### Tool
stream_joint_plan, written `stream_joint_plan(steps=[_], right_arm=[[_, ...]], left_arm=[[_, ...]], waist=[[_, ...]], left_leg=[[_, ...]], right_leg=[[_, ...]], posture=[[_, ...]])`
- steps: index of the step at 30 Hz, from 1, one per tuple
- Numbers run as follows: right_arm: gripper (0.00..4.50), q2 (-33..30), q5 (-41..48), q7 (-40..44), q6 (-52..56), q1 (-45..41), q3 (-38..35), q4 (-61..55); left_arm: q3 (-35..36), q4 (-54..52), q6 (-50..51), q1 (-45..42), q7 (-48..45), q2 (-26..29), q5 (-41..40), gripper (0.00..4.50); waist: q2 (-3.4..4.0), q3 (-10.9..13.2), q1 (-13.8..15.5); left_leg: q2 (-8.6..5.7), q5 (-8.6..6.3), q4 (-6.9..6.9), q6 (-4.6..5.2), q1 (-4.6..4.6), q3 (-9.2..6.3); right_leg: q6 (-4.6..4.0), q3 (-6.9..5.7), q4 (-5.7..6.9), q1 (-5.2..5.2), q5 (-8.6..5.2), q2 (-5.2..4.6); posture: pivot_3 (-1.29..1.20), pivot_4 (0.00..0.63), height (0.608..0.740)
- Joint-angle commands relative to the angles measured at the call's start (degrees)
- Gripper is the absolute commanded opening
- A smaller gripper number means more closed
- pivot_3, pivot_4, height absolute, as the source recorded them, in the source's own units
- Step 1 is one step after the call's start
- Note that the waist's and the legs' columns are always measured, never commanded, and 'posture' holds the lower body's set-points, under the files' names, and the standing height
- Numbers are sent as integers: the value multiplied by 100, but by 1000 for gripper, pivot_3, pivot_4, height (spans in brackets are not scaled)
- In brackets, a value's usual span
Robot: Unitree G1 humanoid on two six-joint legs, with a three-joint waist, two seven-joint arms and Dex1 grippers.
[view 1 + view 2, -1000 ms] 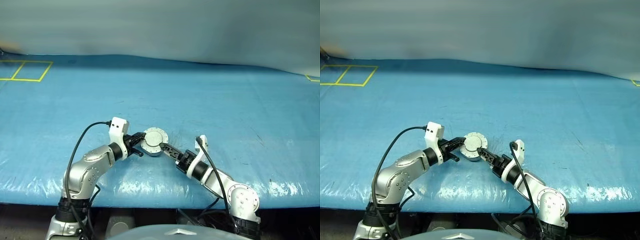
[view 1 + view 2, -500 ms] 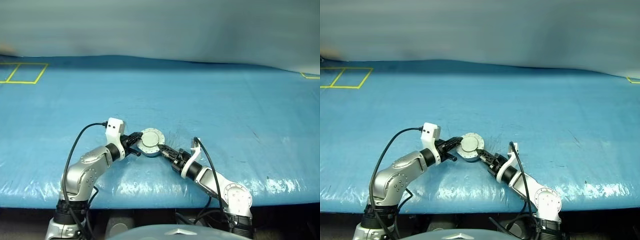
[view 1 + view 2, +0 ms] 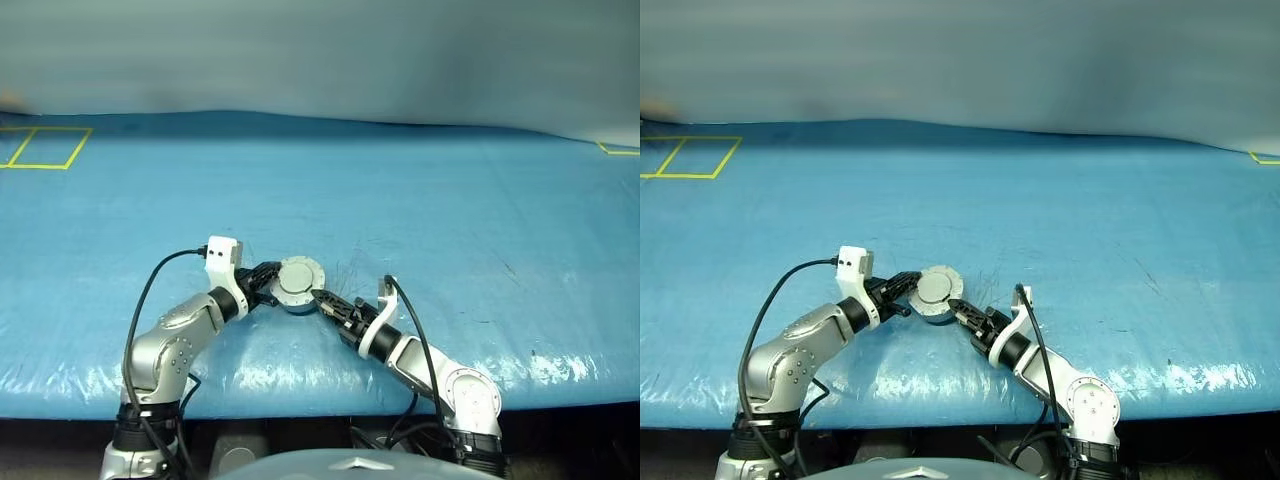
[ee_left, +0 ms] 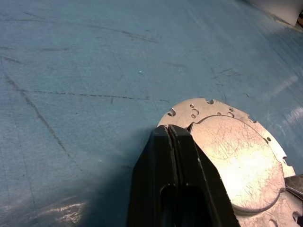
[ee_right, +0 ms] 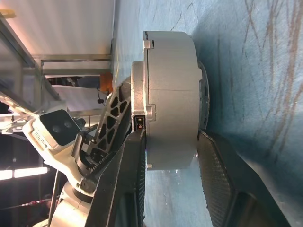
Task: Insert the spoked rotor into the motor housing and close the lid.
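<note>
The motor housing (image 3: 298,284) sits on the blue tabletop (image 3: 450,210), near its front edge, between the two arms. The lid (image 4: 239,158) lies flat on top of it, plain grey face with the raised circle upward, so the housing looks closed. The spoked rotor I cannot see; I judge it is already inside, under the lid.

The right gripper (image 5: 168,156) has its two fingers on either side of the housing's thick wall, one at the lid side and one at the bottom side near the tabletop. They stand close to the metal and seem to clamp it, though I cannot be fully sure that both pads touch. The left gripper (image 4: 171,135) comes from the other side. Its fingers (image 4: 161,156) are pressed together, with almost no gap, and their tips rest at the lid's rim, holding nothing.

In my judgement this is the last step: seating the lid. The next move calls for the left gripper to open and close on the housing.
</note>
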Motion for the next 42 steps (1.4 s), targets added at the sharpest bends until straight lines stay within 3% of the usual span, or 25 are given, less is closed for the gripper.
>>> stream_joint_plan(steps=[1, 9, 10, 18, 26, 42], right_arm=[[1264, 185, 63, -139, -66, 78, 149, 27], [1259, 327, 838, -126, -432, -68, 57, -92], [1252, 327, 933, -123, -470, -97, 62, -115], [1252, 308, 1370, -128, -904, -555, 128, -311], [1252, 211, 1589, -214, -1247, -1072, 225, -415], [1252, -6, 1923, -572, -1155, -753, 907, -862]], left_arm=[[500, -76, 46, -23, 236, -153, -360, 1572], [1633, -395, 206, 288, 886, -832, -1803, 4319], [1713, -451, 211, 326, 967, -912, -2016, 4500], [1887, -563, 209, 643, 1629, -1473, -3911, 4500], [1345, -338, 128, 919, 1894, -1619, -5543, 4500], [666, 177, -560, 953, 1147, -1602, -5856, 4500]], waist=[[0, 0, -8], [-2, 2, 9], [-2, 3, 13], [-3, 11, 21], [-1, 15, 21], [1, 16, 32]], left_leg=[[0, 0, -1, 0, -1, 0], [0, 1, 1, 4, -40, 0], [0, 2, 2, 4, -47, 0], [-4, 2, 12, 6, -76, -4], [-5, 3, 14, 7, -77, -8], [-7, 4, 13, 8, -77, -12]], right_leg=[[0, 0, 0, -2, 0, 0], [-1, 0, 2, -6, 1, 1], [0, 0, 2, -12, 1, 1], [4, 0, -1, -31, 4, 2], [4, -1, -1, -28, 6, 4], [-4, -1, 0, -26, 9, 4]], posture=[[0, 150, 740], [0, 150, 740], [0, 150, 740], [0, 150, 740], [0, 150, 740], [0, 150, 740]])
